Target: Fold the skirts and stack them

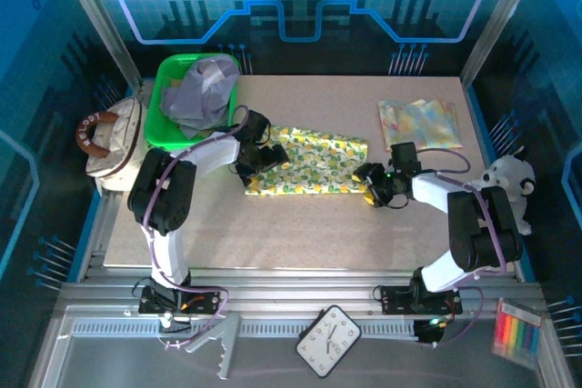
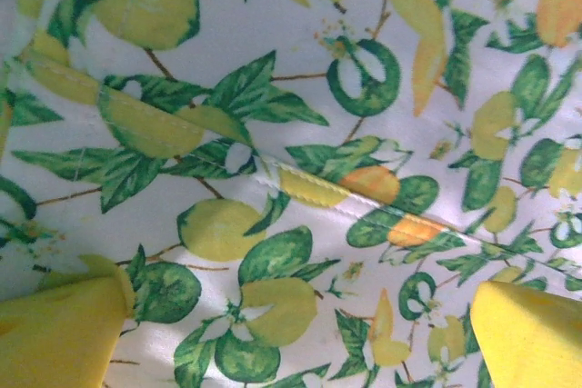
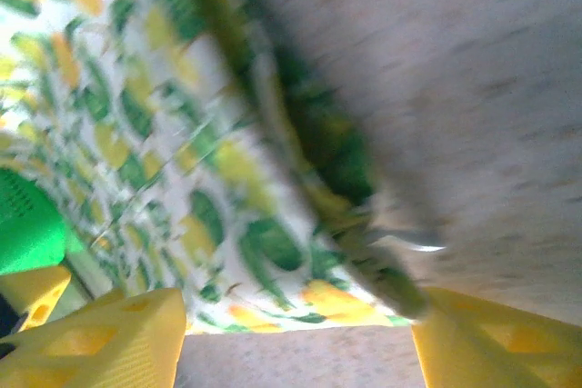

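While left claw [image 1: 265,157] hangs wide over leafy skirt [image 1: 314,165], right claw [image 1: 369,185], arm low, straddles its corner, jaws apart.

Speckled table [image 1: 300,224], lemon-print skirt [image 1: 309,165] mid-table, folded pastel cloth [image 1: 420,123], green bin [image 1: 160,97]

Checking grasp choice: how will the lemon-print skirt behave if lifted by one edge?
Likely floppy: the lemon-print skirt lies flat with soft creases, so it should sag. Probably light, being thin cloth. Its stitched seam may stiffen that line slightly.

Lemon-print skirt [image 3: 182,161] blurred at right wrist, lavender-grey skirt [image 1: 205,88] part-hidden in bin [image 1: 156,108]
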`<action>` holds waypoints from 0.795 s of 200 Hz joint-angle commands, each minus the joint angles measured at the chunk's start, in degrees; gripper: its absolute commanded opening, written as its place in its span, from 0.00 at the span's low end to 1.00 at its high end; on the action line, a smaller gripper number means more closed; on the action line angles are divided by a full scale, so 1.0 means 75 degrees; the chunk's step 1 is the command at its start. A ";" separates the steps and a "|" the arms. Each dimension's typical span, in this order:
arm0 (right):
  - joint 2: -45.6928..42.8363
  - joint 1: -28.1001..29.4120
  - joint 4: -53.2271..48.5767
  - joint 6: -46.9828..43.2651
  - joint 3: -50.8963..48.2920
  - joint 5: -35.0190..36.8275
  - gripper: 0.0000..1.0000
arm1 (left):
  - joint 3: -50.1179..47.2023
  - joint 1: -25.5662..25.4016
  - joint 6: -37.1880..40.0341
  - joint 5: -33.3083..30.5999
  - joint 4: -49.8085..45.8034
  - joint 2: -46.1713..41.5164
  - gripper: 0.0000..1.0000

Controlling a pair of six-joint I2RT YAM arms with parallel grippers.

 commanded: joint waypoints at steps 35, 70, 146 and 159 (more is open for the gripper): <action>0.0075 0.0211 0.0458 0.0159 0.0001 -0.0295 0.68 | -0.0023 -0.0206 0.0269 -0.0284 0.0068 -0.1134 0.94; 0.0076 0.0209 0.0759 0.0350 -0.0104 -0.0036 0.67 | 0.0489 -0.0745 0.0504 -0.0016 -0.0102 -0.0784 0.49; 0.0267 0.0281 0.1683 0.0620 -0.0274 0.0278 0.59 | 0.1502 -0.1520 0.0505 0.1404 -0.0159 0.0922 0.00; 0.0349 0.0312 0.1963 0.0669 -0.0328 0.0425 0.58 | 0.1705 -0.1529 0.0586 0.1253 -0.0402 0.1220 0.00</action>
